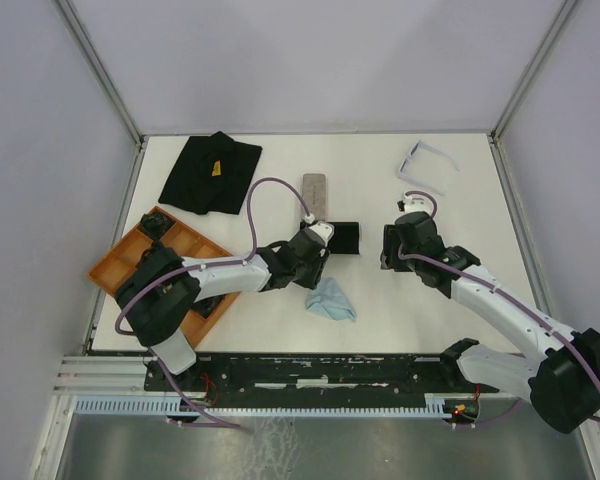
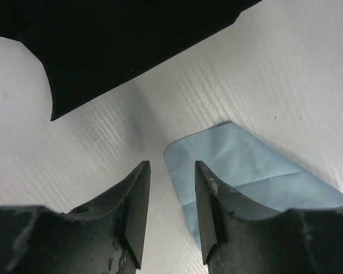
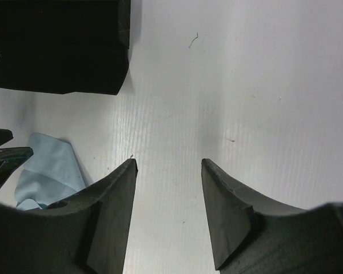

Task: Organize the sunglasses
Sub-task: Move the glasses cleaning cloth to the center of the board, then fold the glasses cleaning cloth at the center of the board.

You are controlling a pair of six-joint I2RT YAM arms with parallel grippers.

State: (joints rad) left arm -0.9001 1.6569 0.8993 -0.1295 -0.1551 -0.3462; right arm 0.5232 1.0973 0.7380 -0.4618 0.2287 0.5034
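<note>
The pale lavender-white sunglasses lie unfolded at the far right of the table, away from both arms. My left gripper hangs open low over the table between a black case and a light blue cloth. Its right finger overlaps the cloth's edge, and nothing is between the fingers. My right gripper is open over bare table just right of the black case. I cannot make out the black sunglasses.
A grey case lies just beyond the black one. A black fabric bundle sits at the far left. An orange compartment tray holds dark items at the left edge. The cloth shows left of my right fingers.
</note>
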